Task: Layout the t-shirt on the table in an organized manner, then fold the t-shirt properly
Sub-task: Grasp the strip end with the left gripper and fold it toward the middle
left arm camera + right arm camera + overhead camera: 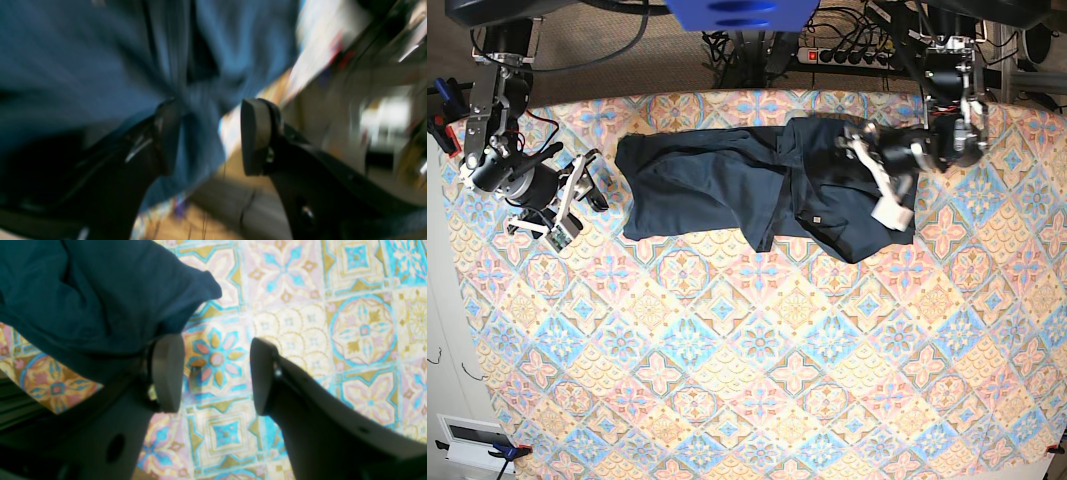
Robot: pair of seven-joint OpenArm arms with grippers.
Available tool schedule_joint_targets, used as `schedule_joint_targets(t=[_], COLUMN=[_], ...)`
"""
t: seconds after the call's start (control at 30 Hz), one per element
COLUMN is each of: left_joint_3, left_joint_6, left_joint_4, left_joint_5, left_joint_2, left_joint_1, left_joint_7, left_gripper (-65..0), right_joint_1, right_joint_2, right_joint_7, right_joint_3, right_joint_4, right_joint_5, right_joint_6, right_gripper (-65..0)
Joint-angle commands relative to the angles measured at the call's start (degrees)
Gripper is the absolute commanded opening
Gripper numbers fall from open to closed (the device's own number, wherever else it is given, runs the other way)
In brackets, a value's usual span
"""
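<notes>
T-shirt (pixel 757 185) lies spread, partly folded, across far side of desk (pixel 747 380). Left end effector (pixel 874 180) over shirt's edge, jaws apart, nothing between them; wrist view blurred. Right end effector (pixel 217 373) part open, empty, just beside the shirt's other end.

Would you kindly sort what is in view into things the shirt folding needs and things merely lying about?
Needed: t-shirt; table; left gripper, jaws apart over the shirt; right gripper, open.
Lying about: power strip; cables.
</notes>
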Motion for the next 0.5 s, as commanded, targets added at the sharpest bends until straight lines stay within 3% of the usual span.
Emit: schedule_joint_targets(t=[0.0,0.2,0.37,0.47], left_joint_3=[-3.78,-19.25,-20.39,-19.16], left_joint_6=[0.13,0.13,0.48,0.48], left_joint_4=[0.62,-5.71,-16.7,-23.91], left_joint_5=[-1.48,-5.43,-4.99,-4.64], left_joint_2=[-1.08,-0.9,-0.9,1.3], left_joint_1=[0.03,-1.56,-7.01,-11.67], left_joint_7=[-1.09,-2.93,-6.19,-6.54], left_gripper=[-37.9,-37.9,-37.9,-37.9], right_joint_1=[0.7,0.7,0.7,0.7], right_joint_2=[0.83,0.83,0.83,0.83], right_joint_7=[0.99,0.99,0.99,0.99], right_joint_3=[0.48,0.48,0.48,0.48], right_joint_4=[1.03,1.03,1.03,1.03], right_joint_5=[0.81,0.81,0.81,0.81], right_joint_6=[-0.03,-0.03,-0.03,-0.03], right_gripper=[-35.1,-35.1,-35.1,-35.1])
